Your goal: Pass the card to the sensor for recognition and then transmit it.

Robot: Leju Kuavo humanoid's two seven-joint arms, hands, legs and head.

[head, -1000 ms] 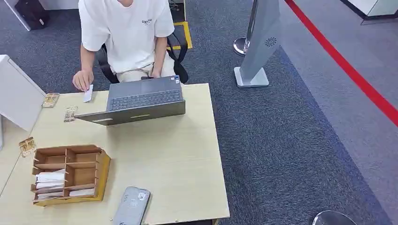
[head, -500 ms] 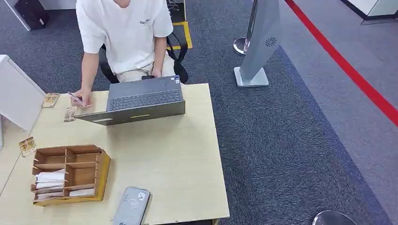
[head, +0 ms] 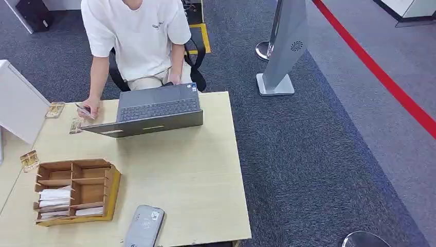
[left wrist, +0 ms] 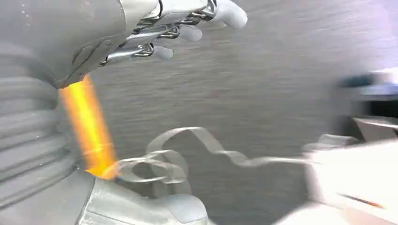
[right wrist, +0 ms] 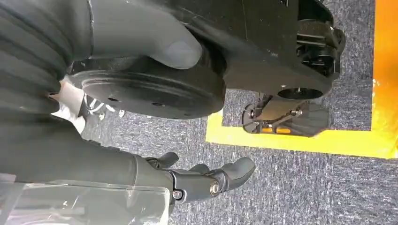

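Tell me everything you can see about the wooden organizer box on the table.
The wooden organizer box is light brown plywood with a yellowish outer edge, split by thin dividers into several open compartments. It sits flat near the table's near left corner. White cards are stacked in its near-left compartments; the far ones look empty. Nothing else touches it.

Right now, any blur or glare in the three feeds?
Head view: sharp, evenly lit, laptop and card box crisp. Left wrist view: heavy motion blur, streaked floor, washed-out white patch at one edge; left robot hand sharp. Right wrist view: carpet sharp, right robot hand clear, near cover soft.
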